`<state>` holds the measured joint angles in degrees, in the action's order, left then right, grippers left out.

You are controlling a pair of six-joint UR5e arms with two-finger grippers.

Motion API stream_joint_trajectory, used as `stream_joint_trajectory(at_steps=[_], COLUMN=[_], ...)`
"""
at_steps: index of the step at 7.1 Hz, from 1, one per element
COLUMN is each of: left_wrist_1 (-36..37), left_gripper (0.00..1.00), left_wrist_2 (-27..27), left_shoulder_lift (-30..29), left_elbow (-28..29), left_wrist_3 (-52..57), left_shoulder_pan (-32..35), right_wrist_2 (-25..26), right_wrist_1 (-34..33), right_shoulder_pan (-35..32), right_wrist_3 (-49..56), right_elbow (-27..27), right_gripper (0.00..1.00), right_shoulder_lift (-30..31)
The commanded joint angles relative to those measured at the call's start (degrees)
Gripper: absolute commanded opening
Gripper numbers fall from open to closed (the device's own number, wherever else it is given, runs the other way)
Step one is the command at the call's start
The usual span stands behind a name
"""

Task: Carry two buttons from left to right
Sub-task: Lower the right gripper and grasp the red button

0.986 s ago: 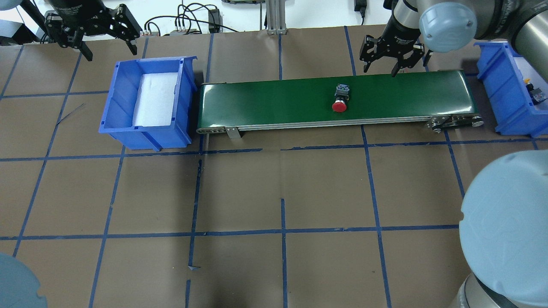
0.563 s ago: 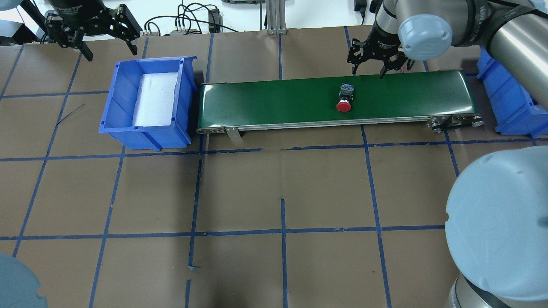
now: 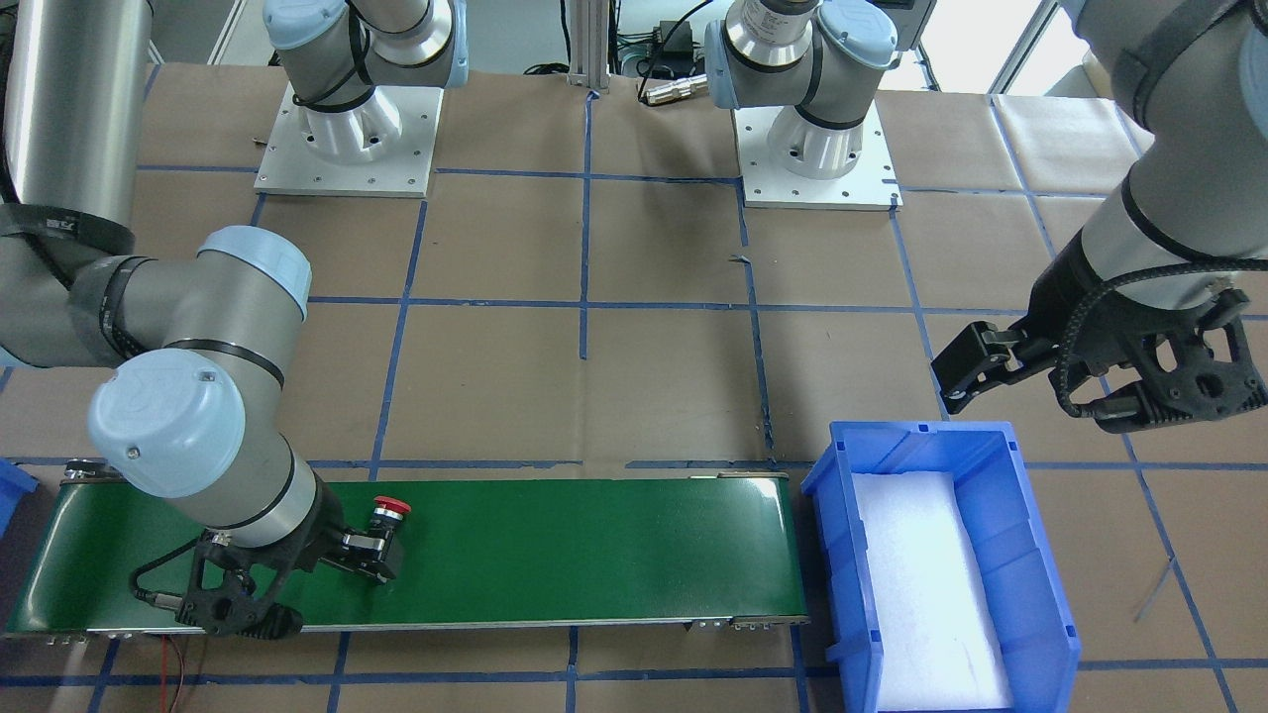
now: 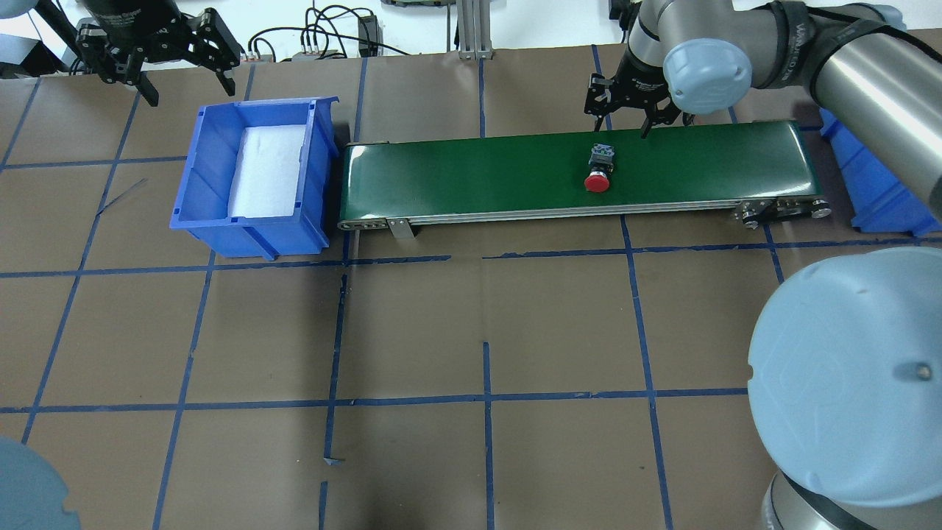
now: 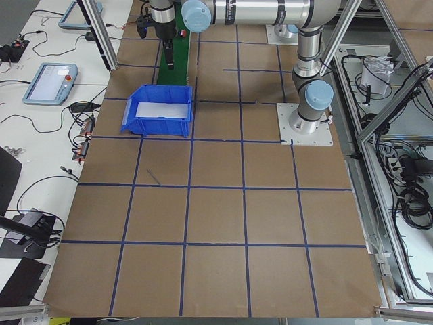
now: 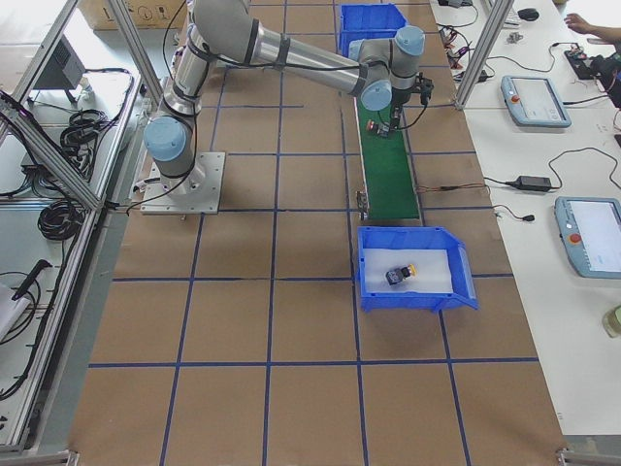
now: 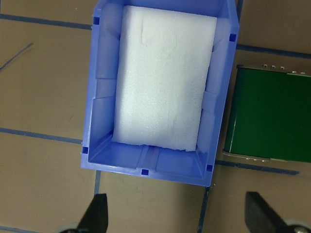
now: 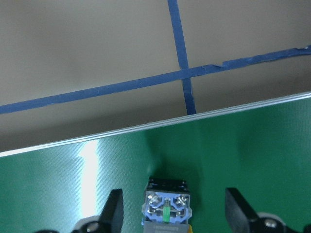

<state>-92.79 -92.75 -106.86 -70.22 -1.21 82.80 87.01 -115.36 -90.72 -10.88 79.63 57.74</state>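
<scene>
The red button (image 4: 597, 181) lies on its side on the green conveyor belt (image 4: 471, 173), its grey base (image 4: 602, 155) pointing to the far edge. It also shows in the front view (image 3: 390, 509). My right gripper (image 4: 619, 124) is open just above and behind it. In the right wrist view the base (image 8: 166, 209) sits between the fingers (image 8: 112, 213), not touching them. The yellow button (image 6: 399, 276) lies in the right blue bin (image 6: 456, 296). My left gripper (image 4: 190, 83) is open and empty beyond the left blue bin (image 4: 193, 184).
The left bin holds only white foam (image 7: 165, 77), and its rim (image 7: 99, 97) lies under my left gripper (image 7: 179, 221). My right arm hides most of the right bin (image 4: 872, 184) in the overhead view. Brown paper with blue tape lines covers the table (image 4: 486, 331).
My right gripper has moved left along the belt's far edge to stand over the red button. The button has travelled a little to the right on the belt. The left arm has not moved.
</scene>
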Motion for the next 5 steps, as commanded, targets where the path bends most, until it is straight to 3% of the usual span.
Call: stream_joint_trajectory(at_steps=[1, 2, 3, 5], left_wrist_1=[0.59, 0.94, 0.86, 0.24], left_gripper=[1.00, 1.00, 1.00, 1.00], left_wrist_2=[-0.06, 0.02, -0.41, -0.68], left_shoulder_lift=[-1.77, -3.08, -3.53, -3.62], left_elbow=[-0.53, -0.01, -0.27, -0.01], left_wrist_3=[-0.55, -0.03, -0.20, 0.06], left_shoulder_pan=[0.26, 0.26, 0.44, 0.35], right_wrist_2=[0.00, 0.01, 0.09, 0.09], right_wrist_1=[-0.04, -0.04, 0.04, 0.13], right_shoulder_pan=[0.02, 0.11, 0.46, 1.60], right_wrist_3=[0.85, 2.07, 3.13, 7.95], right_elbow=[0.53, 0.96, 1.23, 1.23], right_gripper=[0.73, 0.73, 0.64, 0.27], right_shoulder_lift=[-0.79, -0.96, -0.96, -0.87])
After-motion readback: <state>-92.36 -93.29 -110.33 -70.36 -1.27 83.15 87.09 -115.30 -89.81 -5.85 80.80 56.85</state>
